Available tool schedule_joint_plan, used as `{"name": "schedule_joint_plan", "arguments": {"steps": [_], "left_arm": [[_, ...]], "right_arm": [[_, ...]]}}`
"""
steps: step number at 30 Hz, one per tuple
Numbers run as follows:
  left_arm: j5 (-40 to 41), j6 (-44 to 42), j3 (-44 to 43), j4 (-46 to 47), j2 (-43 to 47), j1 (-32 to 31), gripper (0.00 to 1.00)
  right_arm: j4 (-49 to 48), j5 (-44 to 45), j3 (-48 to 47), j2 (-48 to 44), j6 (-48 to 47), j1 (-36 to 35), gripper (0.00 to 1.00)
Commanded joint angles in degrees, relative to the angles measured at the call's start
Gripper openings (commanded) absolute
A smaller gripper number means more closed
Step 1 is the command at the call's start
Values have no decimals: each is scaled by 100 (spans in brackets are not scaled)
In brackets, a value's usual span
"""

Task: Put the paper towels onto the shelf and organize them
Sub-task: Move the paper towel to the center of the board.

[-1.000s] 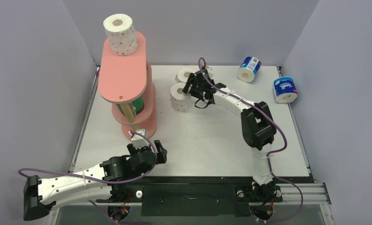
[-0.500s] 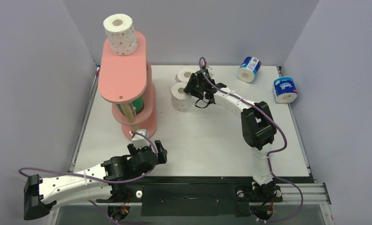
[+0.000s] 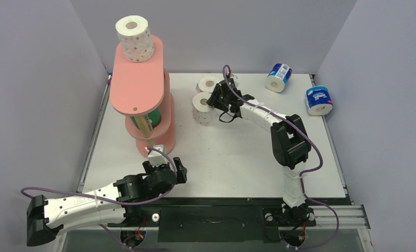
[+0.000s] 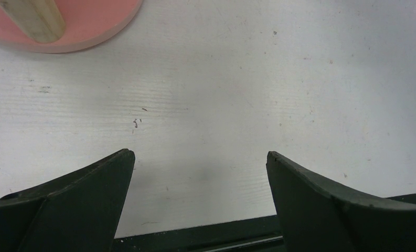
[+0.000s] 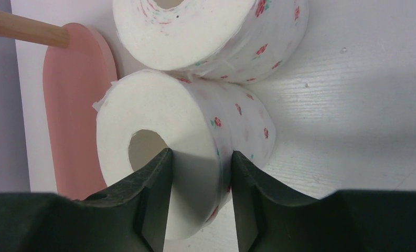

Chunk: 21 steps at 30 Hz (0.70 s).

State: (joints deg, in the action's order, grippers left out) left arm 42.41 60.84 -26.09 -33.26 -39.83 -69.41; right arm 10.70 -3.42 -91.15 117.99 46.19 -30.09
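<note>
R wrist only: R pincer (image 5: 200,154) pinching dotted roll (image 5: 158,113) wall, finger in core | L pincer (image 4: 199,154) spread above counter (image 4: 247,79)

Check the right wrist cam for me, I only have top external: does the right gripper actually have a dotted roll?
Observer: Yes. The right gripper pinches the wall of a dotted roll: one finger in the core hole, the other outside.
Operator: Is that roll free of its neighbour?
Observer: No. The second dotted roll touches it along its upper rim.
Operator: And the left gripper?
Observer: The left gripper is open over bare table, holding nothing, with the shelf base just ahead.
</note>
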Motion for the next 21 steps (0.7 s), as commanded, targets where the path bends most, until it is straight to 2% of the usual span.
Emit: {"name": "schedule_joint_plan", "arguments": {"steps": [1,11,17,21], "left_arm": [[176,0,-290,76,69,-29,97],[251,-136,-421,105,113,-29,97],[204,-231,-445,188,100,-29,98],[168,-264,-467,175,101,-29,97]], "right_arm": [[250,168,271,-479,-251,-32,25],[380,323,1032,-1800,-486,-30,21],[421,578,2086,-2854,-644,-92,20],[472,673,3106,-3644,-799,-178,20]]}}
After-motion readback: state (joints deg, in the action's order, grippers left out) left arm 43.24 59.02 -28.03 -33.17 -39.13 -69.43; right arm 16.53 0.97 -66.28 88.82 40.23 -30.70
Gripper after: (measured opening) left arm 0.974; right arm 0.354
